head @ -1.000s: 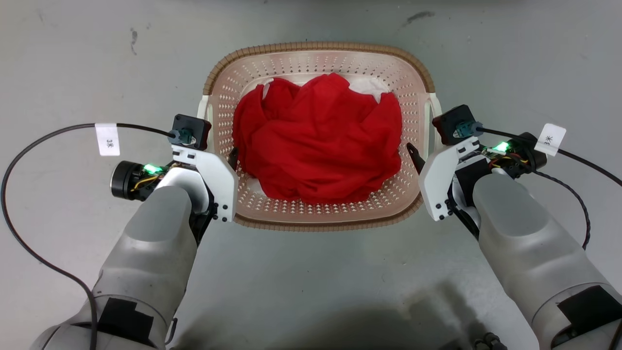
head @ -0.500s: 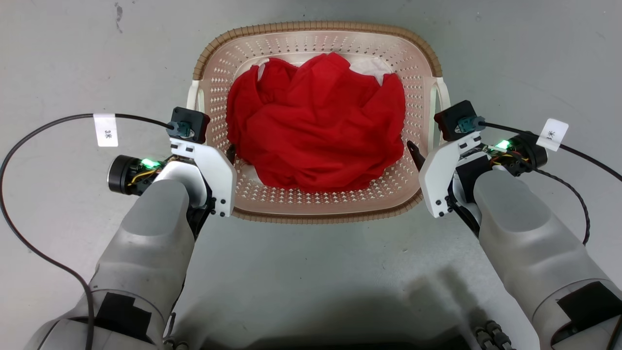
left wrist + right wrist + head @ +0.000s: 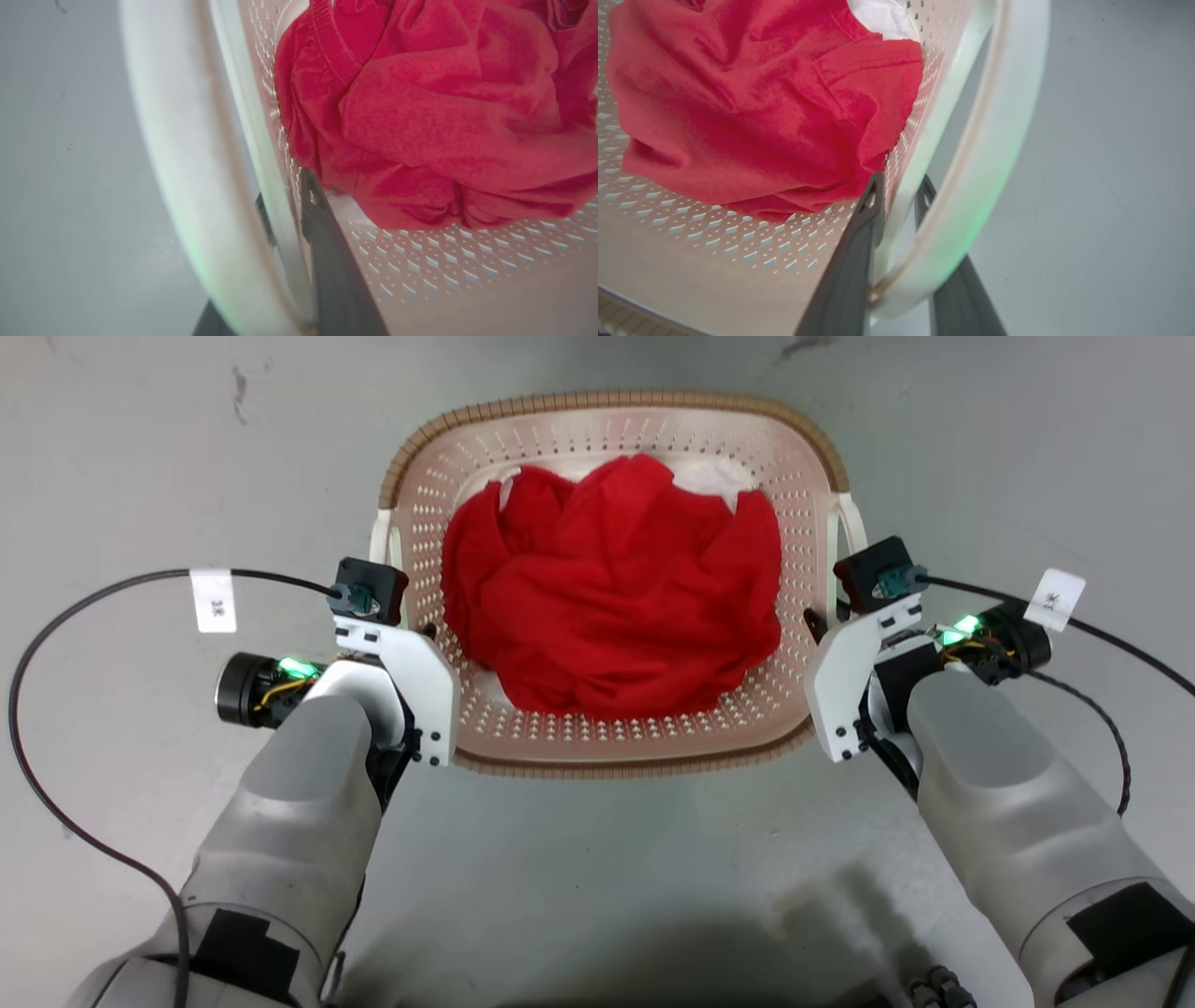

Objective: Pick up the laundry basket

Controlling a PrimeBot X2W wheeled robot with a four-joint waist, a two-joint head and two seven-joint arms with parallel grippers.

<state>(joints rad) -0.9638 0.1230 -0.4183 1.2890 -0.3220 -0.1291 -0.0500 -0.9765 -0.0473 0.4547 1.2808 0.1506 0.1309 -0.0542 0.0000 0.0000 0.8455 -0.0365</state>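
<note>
The laundry basket, cream-pink and perforated with a brown woven-look rim, sits between my two arms with a crumpled red garment inside. My left gripper is shut on its left side wall just below the white handle. In the left wrist view one finger is inside the basket and one outside. My right gripper is shut on the right wall by the other handle, and straddles it the same way in the right wrist view.
Grey floor surrounds the basket. A white cloth peeks out under the red garment at the far side. Black cables with white tags loop out from both wrists over the floor.
The basket looks wider and closer to the head camera than a second ago, and is now gripped at both sides. The whole picture has also shifted a little.
</note>
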